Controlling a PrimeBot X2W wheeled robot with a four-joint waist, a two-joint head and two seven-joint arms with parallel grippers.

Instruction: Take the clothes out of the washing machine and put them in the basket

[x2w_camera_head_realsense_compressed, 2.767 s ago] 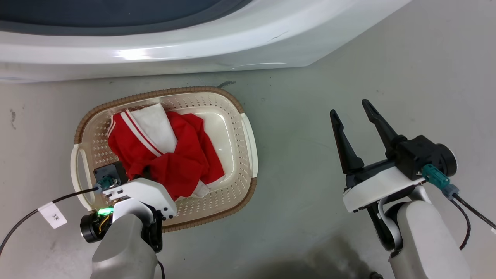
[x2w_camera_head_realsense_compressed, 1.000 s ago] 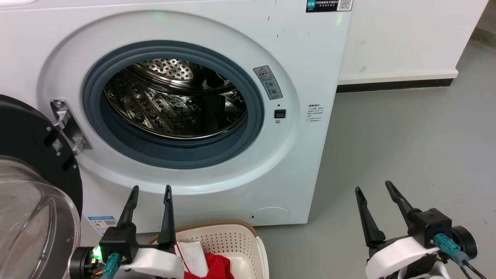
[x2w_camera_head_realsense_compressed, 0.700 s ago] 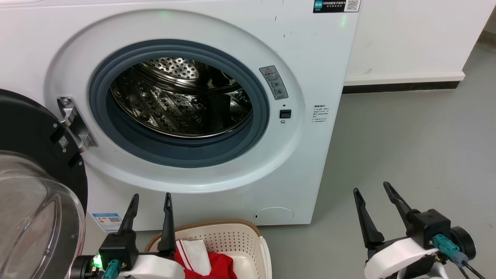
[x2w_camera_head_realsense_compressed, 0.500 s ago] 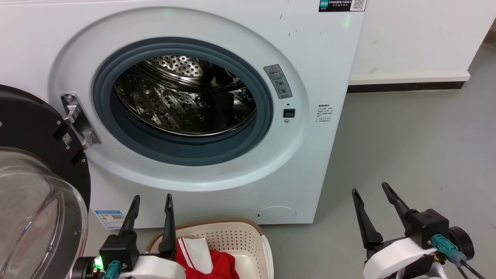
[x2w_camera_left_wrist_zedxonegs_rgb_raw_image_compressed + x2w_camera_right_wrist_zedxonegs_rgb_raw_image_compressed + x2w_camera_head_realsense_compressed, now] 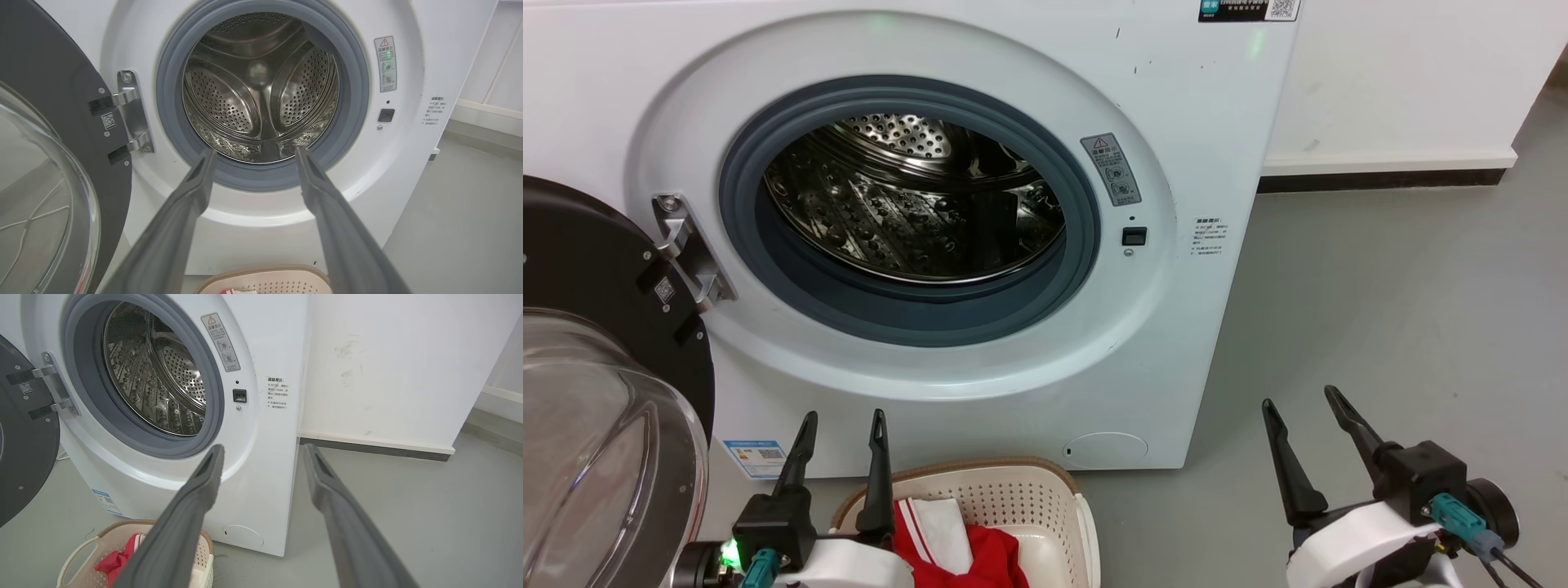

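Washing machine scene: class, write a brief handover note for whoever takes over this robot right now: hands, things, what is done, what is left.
Left hand: open, empty, by the basket, at its left rim.
Right hand: open, empty, over bare floor right of the washing machine.
Clothes: in the basket, in front of the machine. Door open; drum shows no fabric.
Done: unloading, apparently.
Left: probably nothing; check the drum's hidden front bottom.
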